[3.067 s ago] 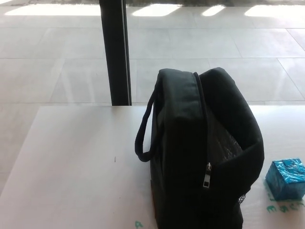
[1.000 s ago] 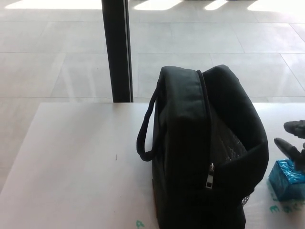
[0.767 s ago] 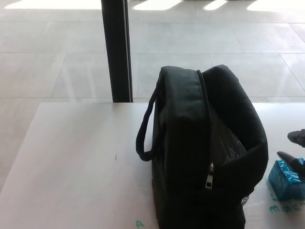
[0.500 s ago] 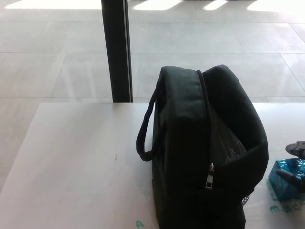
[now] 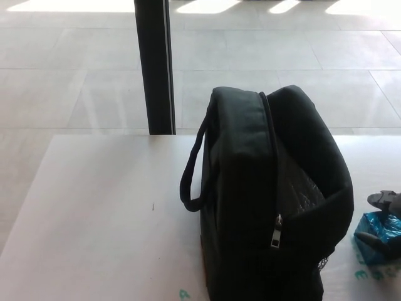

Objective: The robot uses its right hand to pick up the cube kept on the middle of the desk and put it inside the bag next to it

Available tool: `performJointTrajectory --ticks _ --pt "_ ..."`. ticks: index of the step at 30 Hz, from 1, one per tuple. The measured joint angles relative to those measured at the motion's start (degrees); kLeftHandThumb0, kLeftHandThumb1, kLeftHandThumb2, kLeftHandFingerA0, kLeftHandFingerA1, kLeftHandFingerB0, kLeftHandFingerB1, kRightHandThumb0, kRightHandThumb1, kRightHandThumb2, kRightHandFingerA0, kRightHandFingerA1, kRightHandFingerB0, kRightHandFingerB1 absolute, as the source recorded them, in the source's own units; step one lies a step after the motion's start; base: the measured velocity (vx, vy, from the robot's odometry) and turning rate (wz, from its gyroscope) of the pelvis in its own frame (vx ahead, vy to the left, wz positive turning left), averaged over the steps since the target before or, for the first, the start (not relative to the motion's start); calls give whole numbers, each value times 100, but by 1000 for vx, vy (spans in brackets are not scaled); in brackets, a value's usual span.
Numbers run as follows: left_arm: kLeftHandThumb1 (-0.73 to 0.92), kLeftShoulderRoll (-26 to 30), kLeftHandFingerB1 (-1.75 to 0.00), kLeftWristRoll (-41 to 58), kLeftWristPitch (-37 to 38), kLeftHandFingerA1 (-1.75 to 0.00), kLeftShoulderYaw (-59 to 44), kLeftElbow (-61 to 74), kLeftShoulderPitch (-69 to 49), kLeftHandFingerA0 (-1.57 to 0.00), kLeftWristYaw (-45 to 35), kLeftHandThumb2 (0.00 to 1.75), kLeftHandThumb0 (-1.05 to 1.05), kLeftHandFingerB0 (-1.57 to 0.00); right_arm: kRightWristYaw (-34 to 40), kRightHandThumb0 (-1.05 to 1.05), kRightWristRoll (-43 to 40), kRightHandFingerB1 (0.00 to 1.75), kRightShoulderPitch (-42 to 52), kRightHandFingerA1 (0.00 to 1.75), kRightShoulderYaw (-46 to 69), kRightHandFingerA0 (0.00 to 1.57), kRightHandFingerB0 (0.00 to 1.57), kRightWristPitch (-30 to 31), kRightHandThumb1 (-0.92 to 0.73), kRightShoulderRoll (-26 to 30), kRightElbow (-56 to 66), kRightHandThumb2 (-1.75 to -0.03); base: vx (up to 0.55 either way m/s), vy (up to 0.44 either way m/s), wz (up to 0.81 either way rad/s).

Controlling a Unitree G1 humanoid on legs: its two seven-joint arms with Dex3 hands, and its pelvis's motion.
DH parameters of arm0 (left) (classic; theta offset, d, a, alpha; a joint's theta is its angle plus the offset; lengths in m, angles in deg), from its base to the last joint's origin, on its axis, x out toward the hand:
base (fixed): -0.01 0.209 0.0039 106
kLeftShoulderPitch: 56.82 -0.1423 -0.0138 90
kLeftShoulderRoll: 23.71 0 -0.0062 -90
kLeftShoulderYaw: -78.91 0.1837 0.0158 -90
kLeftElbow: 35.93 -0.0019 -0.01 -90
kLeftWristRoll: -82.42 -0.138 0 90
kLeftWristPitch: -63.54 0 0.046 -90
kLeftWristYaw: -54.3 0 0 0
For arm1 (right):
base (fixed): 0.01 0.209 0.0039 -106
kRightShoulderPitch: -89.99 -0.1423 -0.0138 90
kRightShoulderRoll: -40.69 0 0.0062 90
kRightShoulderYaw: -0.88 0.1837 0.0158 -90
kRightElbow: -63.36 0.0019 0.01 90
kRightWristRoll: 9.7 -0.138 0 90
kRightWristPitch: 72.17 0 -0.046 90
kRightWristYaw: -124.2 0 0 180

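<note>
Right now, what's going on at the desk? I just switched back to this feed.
The robot's right hand is at the blue cube near the right edge of the view, fingers on either side of it. The cube sits on the desk, not yet lifted. The black bag stands upright just left of the cube, its top unzipped and gaping toward the cube's side. The left hand is out of view. Nothing is in the bag that I can see.

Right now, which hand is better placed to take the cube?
The right hand: its fingers already straddle the cube, beside the bag. The left hand is not in view.
</note>
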Motion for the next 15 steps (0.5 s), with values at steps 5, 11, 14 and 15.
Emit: performJointTrajectory --ticks 5,11,14,15 --pt "41 0 -56 3 -13 -58 0 -29 7 -27 -26 84 -68 -37 -44 -40 104 10 -1 74 -28 67 0 -26 -51 10 -180 -77 0 0 0" --pt "41 0 -57 3 -13 -58 7 -57 10 -27 -41 82 -69 -40 -155 -25 667 8 -206 89 -819 77 0 -82 -60 247 -165 -57 0 0 0" --pt "41 0 -56 4 -13 -57 2 -67 21 -27 -48 82 -69 -41 -257 -22 954 4 -307 104 -1224 71 0 -100 -57 407 -127 -57 0 0 0" --pt "41 0 -56 4 -13 -57 3 -66 24 -27 -53 82 -69 -41 -287 -22 1046 4 -335 104 -1332 71 0 -116 -57 460 -119 -57 0 0 0"
